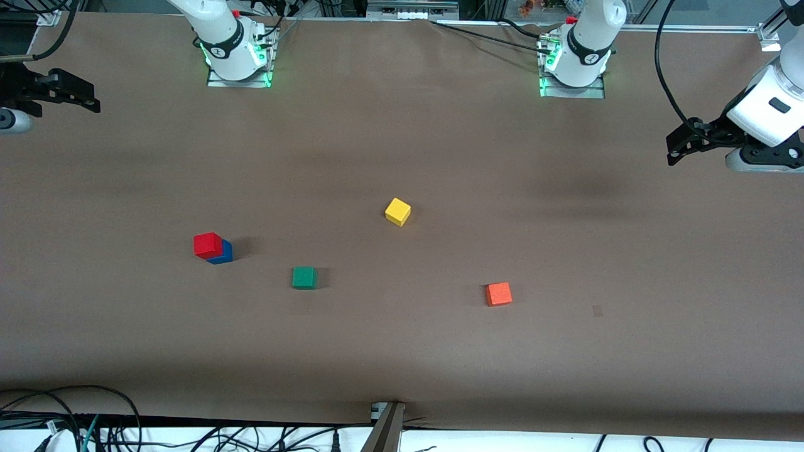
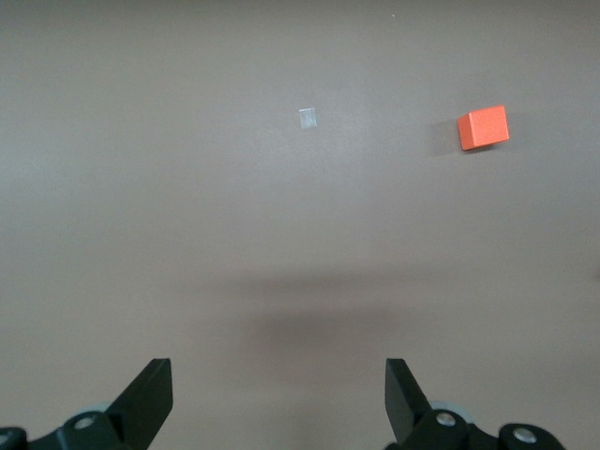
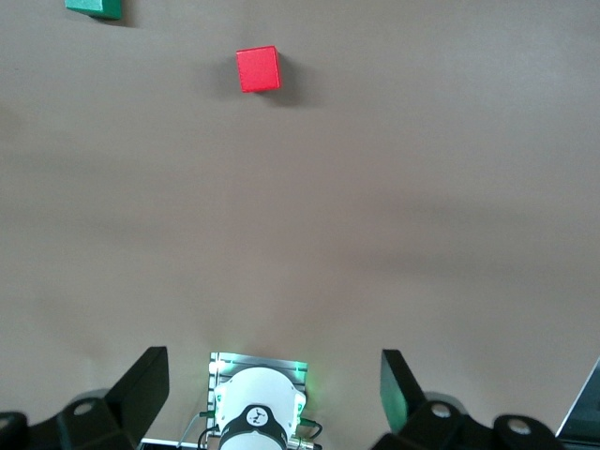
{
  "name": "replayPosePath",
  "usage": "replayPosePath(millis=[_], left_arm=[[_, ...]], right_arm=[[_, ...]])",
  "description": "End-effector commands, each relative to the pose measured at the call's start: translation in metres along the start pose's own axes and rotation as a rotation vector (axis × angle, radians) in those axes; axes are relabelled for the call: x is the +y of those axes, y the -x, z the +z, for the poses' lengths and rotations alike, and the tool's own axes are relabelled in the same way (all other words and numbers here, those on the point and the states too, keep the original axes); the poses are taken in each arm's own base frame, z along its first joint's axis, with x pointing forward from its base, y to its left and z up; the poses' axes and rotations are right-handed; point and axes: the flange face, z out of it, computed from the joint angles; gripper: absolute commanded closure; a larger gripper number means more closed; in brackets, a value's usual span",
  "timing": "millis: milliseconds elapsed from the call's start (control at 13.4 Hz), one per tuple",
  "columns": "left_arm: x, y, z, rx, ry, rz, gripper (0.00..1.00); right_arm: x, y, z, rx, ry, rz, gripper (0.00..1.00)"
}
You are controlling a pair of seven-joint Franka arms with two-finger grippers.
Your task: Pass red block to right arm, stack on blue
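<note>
Fingers spread wide and empty on both: left gripper (image 1: pixel 675 147) waits at the table's left-arm edge, right gripper (image 1: pixel 88 100) at the right-arm edge. Red block (image 1: pixel 207 245) sits on blue block (image 1: pixel 222 253), slightly offset. Stack looks done; keep both arms clear.

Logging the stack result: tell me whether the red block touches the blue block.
Touching. The front view shows the red block sitting on the blue block, slightly offset, no gap.

The table (image 1: pixel 440 157) wears a matt brown covering, smooth like paper or felt. The red block (image 1: pixel 207 244), blue cube (image 1: pixel 223 254) and green cube (image 1: pixel 304 277) look matt-painted; the arms' shells are glossy white plastic.
</note>
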Motion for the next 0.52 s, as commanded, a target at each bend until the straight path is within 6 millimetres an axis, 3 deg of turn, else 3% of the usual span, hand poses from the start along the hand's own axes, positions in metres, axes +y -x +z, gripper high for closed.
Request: replayPosePath(millis=[0, 448], left_arm=[[-0.0024, 0.0011, -0.0055, 0.004, 0.0, 0.01, 0.0], [-0.0014, 0.001, -0.0062, 0.006, 0.002, 0.01, 0.0]], right_arm=[[0.0021, 0.0002, -0.0053, 0.006, 0.013, 0.003, 0.0], [-0.0004, -0.0005, -0.0057, 0.01, 0.007, -0.003, 0.0]])
